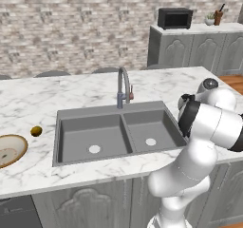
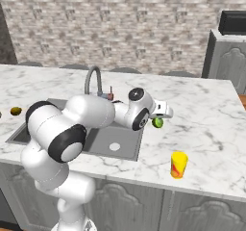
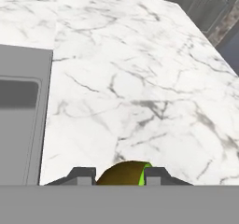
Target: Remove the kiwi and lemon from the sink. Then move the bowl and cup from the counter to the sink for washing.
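The tool (image 3: 120, 175) hangs over the white marble desk (image 2: 206, 114), just right of the sink (image 1: 114, 132), and between its two dark fingertips (image 3: 83, 175) sits a round fruit, brown with a bright green edge: that's the kiwi (image 3: 123, 174), clamped in the tool. From the right base camera the same kiwi (image 2: 158, 122) shows as a green ball under the white hand, just above the marble beside the sink's right rim; whether it touches the stone I cannot tell.

Both basins of the dark grey sink lie bare, pale drains showing, the curved steel faucet (image 1: 123, 87) standing behind the divider.

Over on the left stretch of the desk, a small yellow-brown fruit, the lemon (image 1: 36, 130), sits near the sink's left edge. Just beyond it, at the picture's edge, the tan bowl (image 1: 10, 149) with its darker rim rests on the marble, partly cut off.

On the right side, the yellow cup (image 2: 178, 164) with its red-orange mark stands upright near the front edge of the desk, well apart from the kiwi.

In the far corner, a black microwave (image 1: 174, 18) sits on a grey cabinet.
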Motion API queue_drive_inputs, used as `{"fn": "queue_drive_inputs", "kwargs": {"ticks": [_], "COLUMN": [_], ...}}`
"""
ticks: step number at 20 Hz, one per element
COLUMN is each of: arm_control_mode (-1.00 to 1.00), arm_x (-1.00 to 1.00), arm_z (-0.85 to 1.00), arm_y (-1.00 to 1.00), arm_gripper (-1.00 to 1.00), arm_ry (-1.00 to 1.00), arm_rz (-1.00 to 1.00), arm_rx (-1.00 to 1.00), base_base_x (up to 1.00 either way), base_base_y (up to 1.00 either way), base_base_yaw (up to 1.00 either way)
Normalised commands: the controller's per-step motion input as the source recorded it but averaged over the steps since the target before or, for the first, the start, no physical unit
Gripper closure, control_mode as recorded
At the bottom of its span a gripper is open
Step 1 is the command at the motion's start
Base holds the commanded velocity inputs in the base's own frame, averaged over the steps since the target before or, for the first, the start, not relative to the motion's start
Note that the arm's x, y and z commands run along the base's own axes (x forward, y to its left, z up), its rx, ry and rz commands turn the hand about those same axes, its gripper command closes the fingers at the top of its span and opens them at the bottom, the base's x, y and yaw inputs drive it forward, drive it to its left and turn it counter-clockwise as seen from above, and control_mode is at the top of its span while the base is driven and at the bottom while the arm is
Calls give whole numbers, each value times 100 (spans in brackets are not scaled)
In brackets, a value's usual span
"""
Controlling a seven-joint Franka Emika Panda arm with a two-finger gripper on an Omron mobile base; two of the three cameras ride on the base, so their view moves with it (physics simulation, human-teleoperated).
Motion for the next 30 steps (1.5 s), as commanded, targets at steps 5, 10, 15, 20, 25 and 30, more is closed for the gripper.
{"fn": "queue_drive_inputs", "kwargs": {"ticks": [5,10,15,20,25,30], "arm_control_mode": [-100,-100,-100,-100,-100,-100], "arm_x": [0,0,0,0,1,1], "arm_z": [-10,-11,-10,-10,-11,-14], "arm_y": [-7,-7,-5,-3,-2,-2], "arm_gripper": [100,100,100,100,100,100], "arm_ry": [0,0,0,0,0,0], "arm_rz": [0,0,0,0,-1,-1], "arm_rx": [1,1,2,2,1,0], "base_base_x": [0,0,0,0,0,0], "base_base_y": [0,0,0,0,0,0], "base_base_yaw": [0,0,0,0,0,0]}}
